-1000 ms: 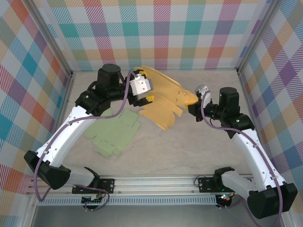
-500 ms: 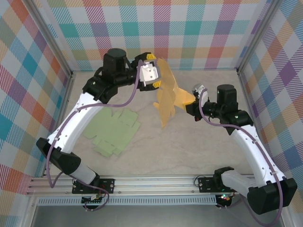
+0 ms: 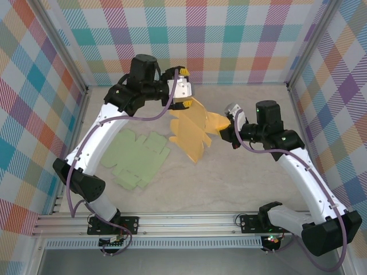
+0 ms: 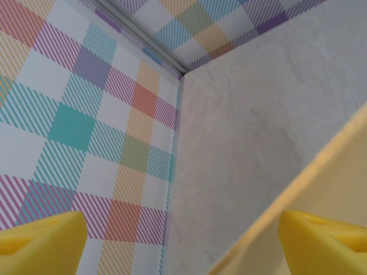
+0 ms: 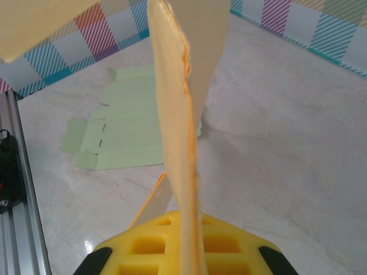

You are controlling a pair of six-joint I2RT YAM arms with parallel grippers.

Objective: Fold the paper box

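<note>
Obstacles: raised yellow box sheet (image 3: pixel 194 130), centre toward 12 o'clock; flat green sheet (image 3: pixel 137 160), 9 o'clock. Open table (image 3: pixel 229 183): 4 to 6 o'clock.

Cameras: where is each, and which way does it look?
Top external: above and behind, looking down on left arm, right arm, yellow sheet, green sheet.
Left wrist: on left arm, past its open fingers at wall and sheet edge.
Right wrist: on right arm, along the sheet its fingers clamp, toward green sheet.
All share the yellow sheet.

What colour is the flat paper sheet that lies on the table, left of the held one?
The flat paper sheet is light green; the top external view shows it best.
</note>
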